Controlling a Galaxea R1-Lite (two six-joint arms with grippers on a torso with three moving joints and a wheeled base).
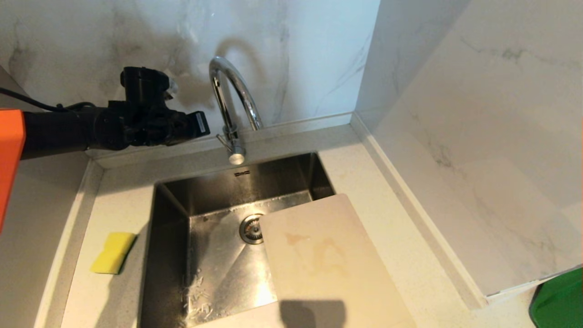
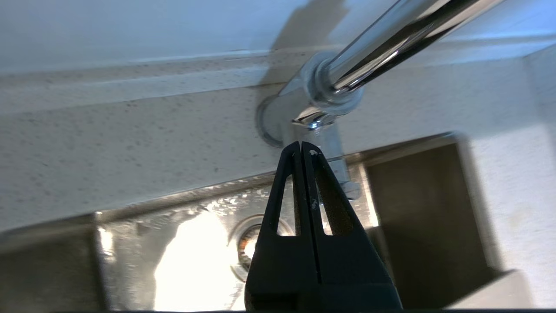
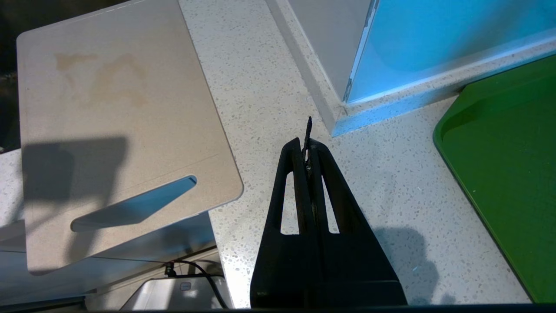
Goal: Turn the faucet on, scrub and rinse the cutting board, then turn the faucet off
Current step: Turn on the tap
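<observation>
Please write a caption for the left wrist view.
Shut left gripper poised at the faucet base, above the sink.

No text, label, brand or number can be read in any view. The only mark is a small dark stamp on the back wall of the sink point(image 1: 237, 182), just below the base of the faucet point(image 1: 230, 109), and its letters are too small to read.

My faucet point(image 1: 233, 98) gleams in polished chrome; the sink point(image 1: 214, 269) is brushed steel, the cutting board point(image 1: 328, 259) matt plastic, the worktop point(image 1: 364, 182) speckled stone.
</observation>
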